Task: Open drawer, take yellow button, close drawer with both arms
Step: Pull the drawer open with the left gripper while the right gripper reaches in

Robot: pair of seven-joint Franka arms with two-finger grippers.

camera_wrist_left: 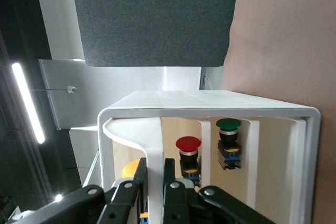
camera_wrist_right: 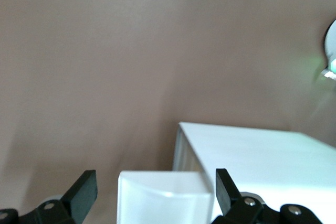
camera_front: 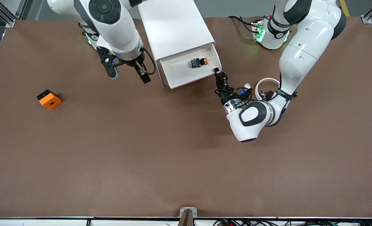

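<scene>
Drawer (camera_front: 186, 69) stands pulled out of the white cabinet (camera_front: 173, 25), and we see the button (camera_front: 199, 61) lying in its white tray, toward the corner nearest the left arm's end of the table. Our left gripper (camera_front: 218, 72) is clamped shut on the drawer's front wall at that corner — in the left wrist view the fingers (camera_wrist_left: 169, 179) pinch the thin white lip. Our right gripper (camera_front: 128, 72) hangs over the table beside the drawer's other corner, jaws spread wide and holding nothing. As we judge it, the next step is the pick: we should pull the drawer further open with the left gripper, then let go, bring the right one over the tray, turn the jaws to span the button's dark body rather than its round cap, and come down straight — keeping clear of the tray walls. An orange block (camera_front: 49, 99) lies well apart, toward the right arm's end. We can read no brand, label or writing anywhere.
</scene>
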